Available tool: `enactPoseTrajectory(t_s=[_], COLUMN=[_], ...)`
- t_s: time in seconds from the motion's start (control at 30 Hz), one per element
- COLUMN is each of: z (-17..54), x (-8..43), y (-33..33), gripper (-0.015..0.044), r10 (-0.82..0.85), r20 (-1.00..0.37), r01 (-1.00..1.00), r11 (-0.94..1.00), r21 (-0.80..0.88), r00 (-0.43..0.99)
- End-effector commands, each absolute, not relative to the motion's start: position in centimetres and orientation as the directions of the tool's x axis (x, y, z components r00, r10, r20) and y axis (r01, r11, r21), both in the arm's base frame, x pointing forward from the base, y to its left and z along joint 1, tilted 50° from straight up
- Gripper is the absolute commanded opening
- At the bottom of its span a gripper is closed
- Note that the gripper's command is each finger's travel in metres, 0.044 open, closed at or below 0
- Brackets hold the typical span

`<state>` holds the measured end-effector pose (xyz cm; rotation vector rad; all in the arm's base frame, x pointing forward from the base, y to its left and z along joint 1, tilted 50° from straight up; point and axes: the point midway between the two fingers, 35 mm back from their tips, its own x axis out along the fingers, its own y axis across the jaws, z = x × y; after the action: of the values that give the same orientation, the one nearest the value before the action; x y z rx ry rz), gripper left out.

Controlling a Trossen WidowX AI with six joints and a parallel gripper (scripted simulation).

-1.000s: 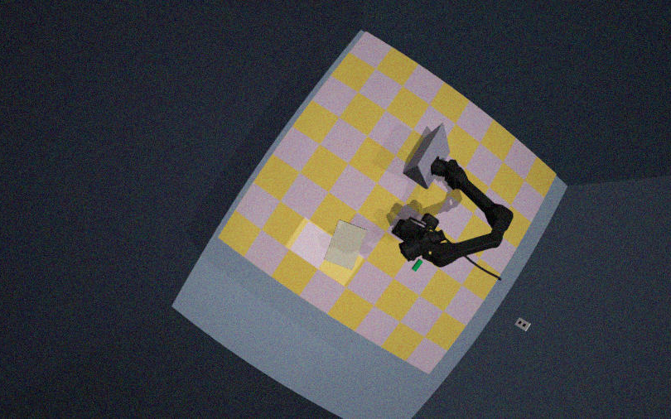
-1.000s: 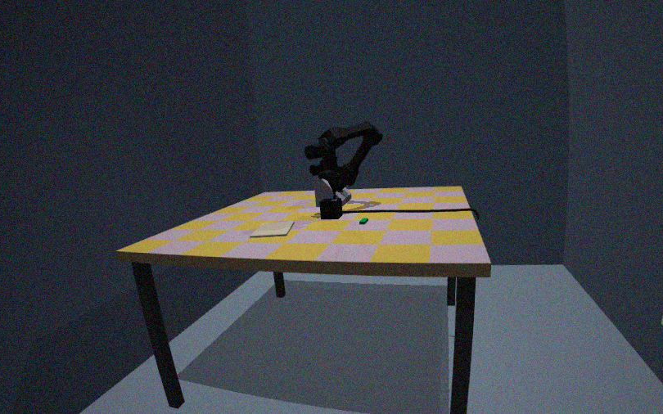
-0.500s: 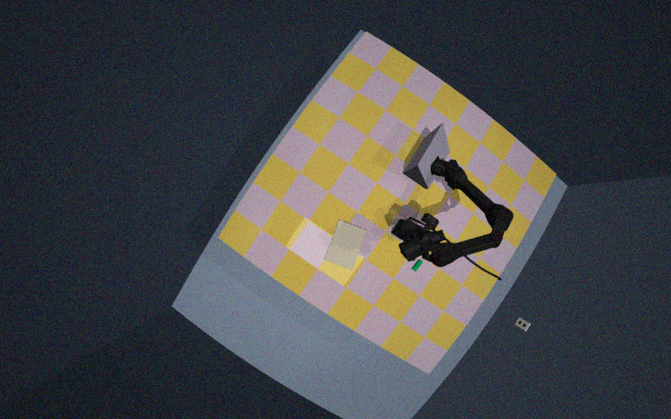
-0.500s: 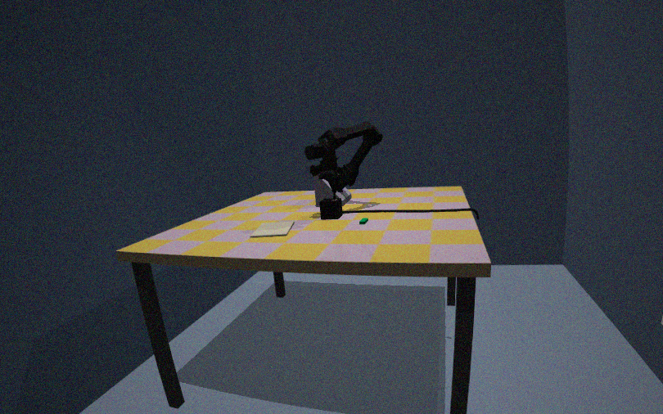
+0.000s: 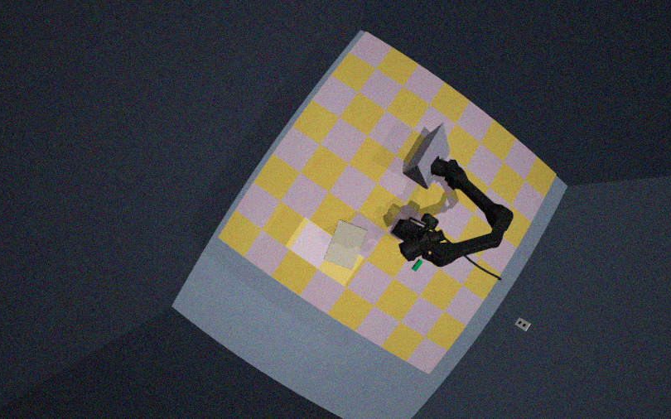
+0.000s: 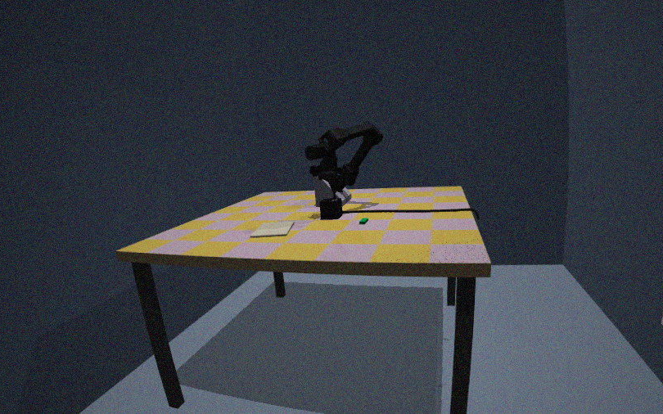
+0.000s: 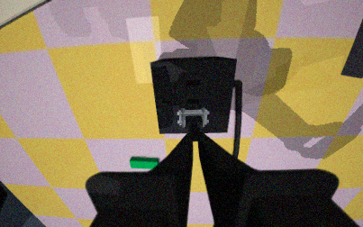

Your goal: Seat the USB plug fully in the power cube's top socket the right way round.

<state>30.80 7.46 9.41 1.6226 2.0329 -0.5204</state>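
Observation:
The black power cube [image 5: 399,229] [image 6: 331,210] [image 7: 209,74] stands on the checkered table, its top facing the wrist camera. Faint dark slots show in its top. My gripper [image 6: 335,197] [image 7: 195,137] points down at the cube, fingertips together near one edge of its top. It is shut on the small dark USB plug, which is mostly hidden by the tips. A light grey bracket-shaped piece [image 7: 193,112] shows right beside the fingertips, around a dark part. Whether the plug is in the socket, how deep, and which way round cannot be told.
A black cable [image 5: 483,268] [image 6: 411,210] [image 7: 238,117] runs from the cube over the table edge. A green block [image 5: 417,264] [image 6: 363,221] [image 7: 144,163] lies near the cube. A pale flat slab [image 5: 345,244] [image 6: 272,229] [image 7: 6,11] lies farther off. A grey wedge-shaped block [image 5: 433,151] stands near the arm's base.

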Motion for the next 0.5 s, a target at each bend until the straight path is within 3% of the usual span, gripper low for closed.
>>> enactPoseTrajectory(t_s=[0.0,0.47], z=[9.39,9.28], x=[30.8,30.77], y=[7.56,7.68], gripper=[0.0,0.0], r10=[0.793,0.793], r20=[-0.583,-0.583], r01=[0.976,0.976], r11=[0.219,0.219], r21=[0.002,0.002], r00=[-0.176,-0.176])
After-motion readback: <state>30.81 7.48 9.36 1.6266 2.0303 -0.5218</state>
